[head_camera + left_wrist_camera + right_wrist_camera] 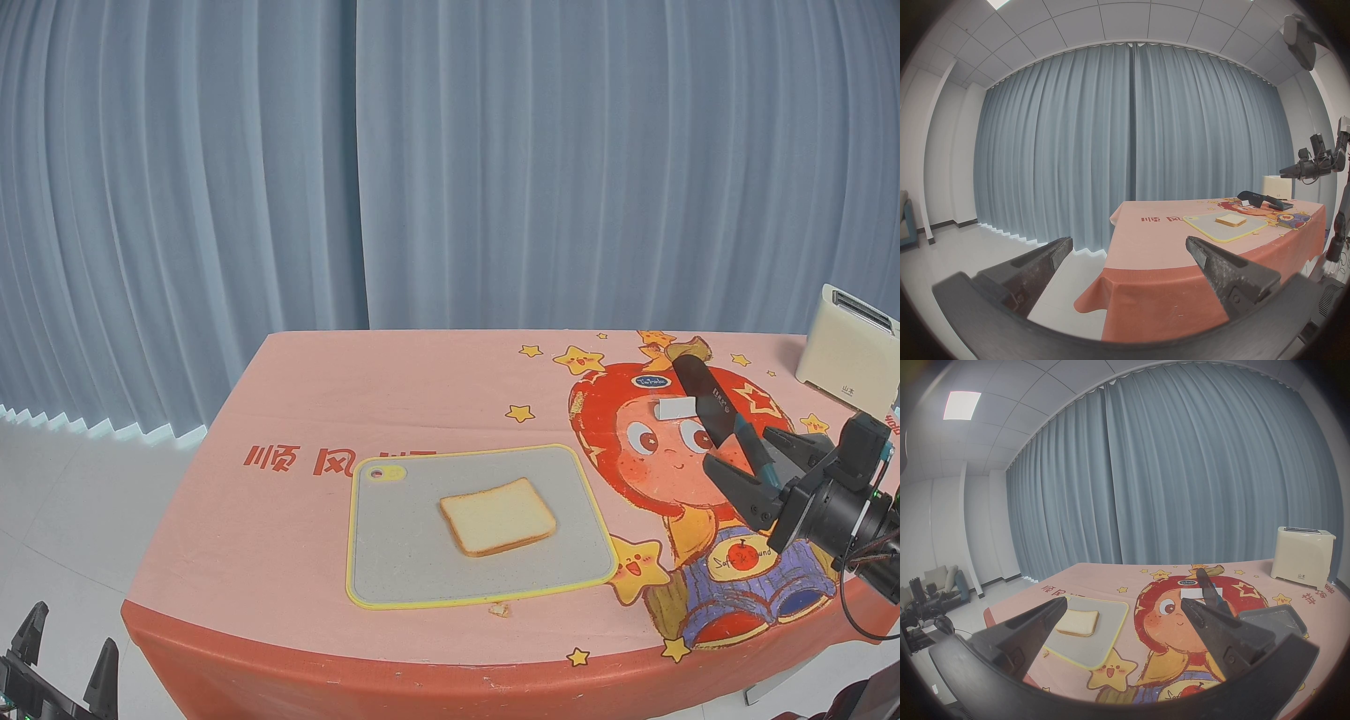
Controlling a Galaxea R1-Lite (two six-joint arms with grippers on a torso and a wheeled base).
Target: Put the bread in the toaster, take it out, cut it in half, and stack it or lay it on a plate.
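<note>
Bread slice (498, 515) sits flat on the cutting board (403, 553), middle of the frame — the toaster (848, 352) is way over at the right edge. Right claw (736, 447) hangs open by the knife (708, 403) (lower right); left claw (75, 626) is open too, bottom-left corner.

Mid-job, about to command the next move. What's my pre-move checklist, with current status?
1. Bread lies whole and flat on the cutting board: ok.
2. Bread already toasted: cannot tell.
3. Toaster upright, nothing sticking out of its top: ok.
4. Knife lies on the table, ungripped: ok.
5. Right gripper open and empty, close to the knife: ok.
6. Left gripper open, off the table, clear of the board: ok.
</note>
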